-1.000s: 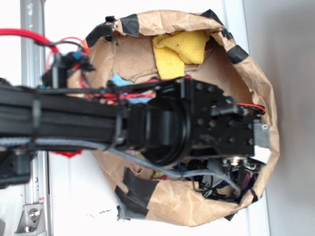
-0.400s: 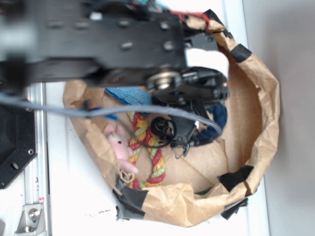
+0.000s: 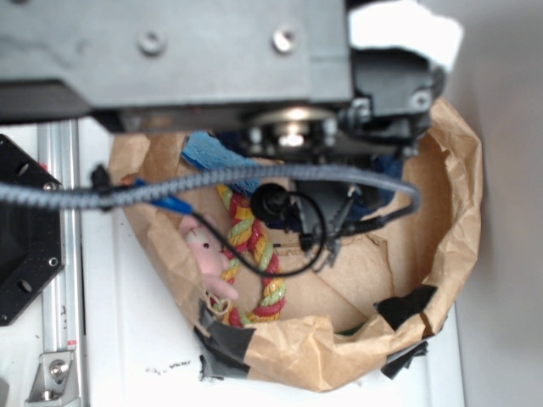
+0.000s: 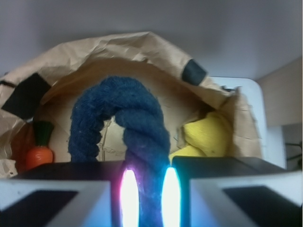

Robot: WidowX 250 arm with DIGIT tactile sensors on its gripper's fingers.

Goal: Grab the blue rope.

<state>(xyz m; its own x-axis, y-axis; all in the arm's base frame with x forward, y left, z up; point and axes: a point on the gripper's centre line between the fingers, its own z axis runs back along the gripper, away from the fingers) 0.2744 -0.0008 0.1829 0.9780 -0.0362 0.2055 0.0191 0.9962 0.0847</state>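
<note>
The gripper [image 4: 146, 198] jaws are clenched narrowly on the blue rope [image 4: 124, 118], which arches above a brown paper bag [image 4: 142, 52] on a white table [image 3: 136, 339].

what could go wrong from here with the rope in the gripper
1. The gripper is shut on the blue rope at one strand only; the rest arches free, so its hanging weight might pull it out.
2. The paper bag walls rise close around the arm, so the loose loop might catch the rim.
3. The colourful rope and pink toy lie nearby and might be dragged along.
</note>
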